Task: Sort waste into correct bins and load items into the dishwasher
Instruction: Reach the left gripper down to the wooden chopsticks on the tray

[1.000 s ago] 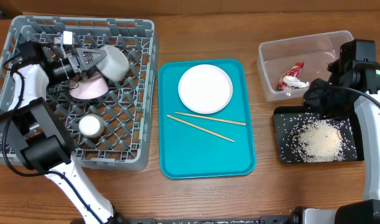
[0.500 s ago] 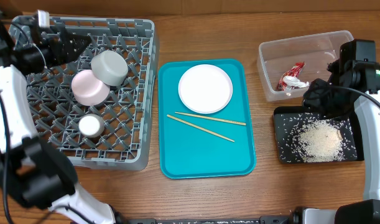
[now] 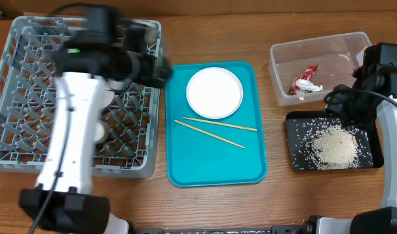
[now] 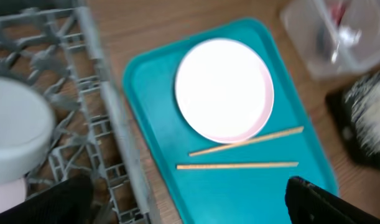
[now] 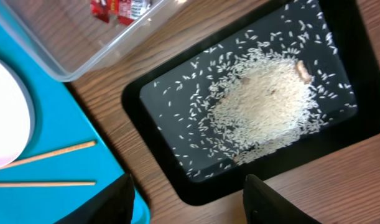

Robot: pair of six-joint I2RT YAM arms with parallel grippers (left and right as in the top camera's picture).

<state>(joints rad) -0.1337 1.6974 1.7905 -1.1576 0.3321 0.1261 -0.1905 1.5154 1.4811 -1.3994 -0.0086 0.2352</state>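
The white plate (image 3: 214, 91) and two chopsticks (image 3: 217, 123) lie on the teal tray (image 3: 185, 166). My left gripper (image 3: 159, 70) is open and empty above the right wall of the grey dish rack (image 3: 29, 39). In the left wrist view (image 4: 183, 208) it looks down on the plate (image 4: 224, 90), the chopsticks (image 4: 245, 142) and the grey bowl (image 4: 15, 130) in the rack. My right gripper (image 3: 340, 104) is open and empty (image 5: 190, 205) over the far edge of the black tray (image 5: 196, 186) holding rice (image 5: 264, 106). The red-and-white wrapper (image 3: 305, 79) lies in the clear tub (image 3: 315, 45).
My left arm (image 3: 75, 130) stretches across the rack and hides most of what stands in it; part of the small white cup (image 3: 102, 133) shows beside it. Bare wooden table (image 3: 276, 188) lies in front of the teal tray and black tray.
My left arm has swung from the rack's far side to its right wall beside the teal tray, with its gripper empty. The right arm has shifted slightly right.
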